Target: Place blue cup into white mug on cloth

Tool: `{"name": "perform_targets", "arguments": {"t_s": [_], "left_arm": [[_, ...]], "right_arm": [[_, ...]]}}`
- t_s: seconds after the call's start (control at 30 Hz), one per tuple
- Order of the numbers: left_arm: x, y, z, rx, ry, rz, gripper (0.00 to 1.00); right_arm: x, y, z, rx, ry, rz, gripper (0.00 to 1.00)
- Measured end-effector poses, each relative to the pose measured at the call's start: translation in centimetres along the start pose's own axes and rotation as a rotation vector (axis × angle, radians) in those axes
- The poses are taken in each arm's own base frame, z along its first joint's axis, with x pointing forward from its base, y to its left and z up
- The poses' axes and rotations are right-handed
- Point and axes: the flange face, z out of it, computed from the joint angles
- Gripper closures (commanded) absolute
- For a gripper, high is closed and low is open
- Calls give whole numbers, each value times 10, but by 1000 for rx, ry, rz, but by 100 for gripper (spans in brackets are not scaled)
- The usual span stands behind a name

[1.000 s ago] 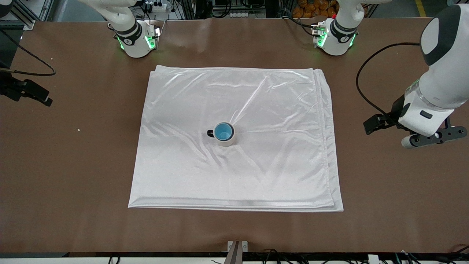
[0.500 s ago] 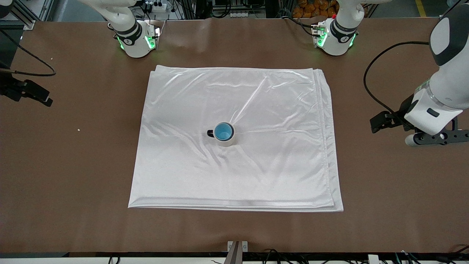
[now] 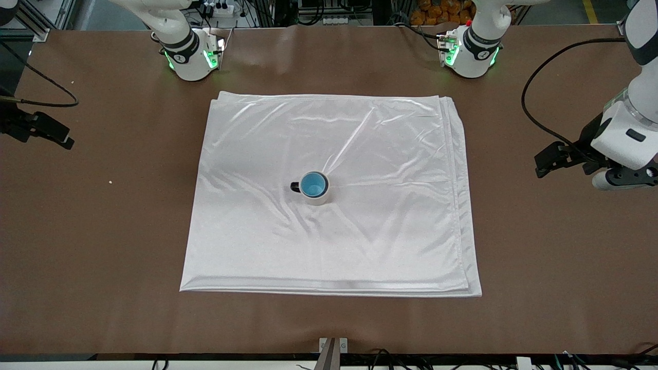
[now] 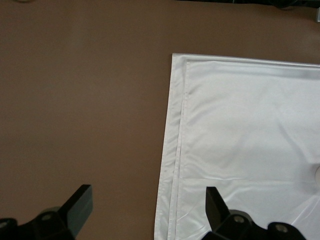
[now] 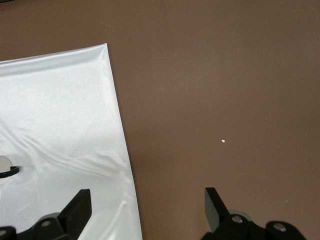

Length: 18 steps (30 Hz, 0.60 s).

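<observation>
The blue cup (image 3: 313,184) was already seated inside the white mug (image 3: 317,197) mid-cloth (image 3: 390,154), looking light, rigid and a bit slick, so any regrip would best be made at the rim, with the slippery cloth likely to shift. The left gripper (image 4: 145,207) was held over the cloth's edge at the left arm's end, fingers apart and empty. The right gripper (image 5: 145,207) was held likewise over the cloth's edge at the right arm's end, with a small white crumb (image 3: 110,181) on the bare table (image 3: 103,257); nothing was seen blocking the way.

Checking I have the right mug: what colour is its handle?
Black, on the white mug; clearest in the front view.
</observation>
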Motion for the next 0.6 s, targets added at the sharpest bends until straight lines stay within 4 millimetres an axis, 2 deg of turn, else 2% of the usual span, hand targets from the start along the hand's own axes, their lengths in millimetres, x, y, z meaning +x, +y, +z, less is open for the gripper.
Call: {"name": "perform_targets", "arguments": {"t_s": [0.6], "left_arm": [[0,-9,-2,1,1,107,0]], "right_arm": [[0,0,0,0,-2,0,0]]}}
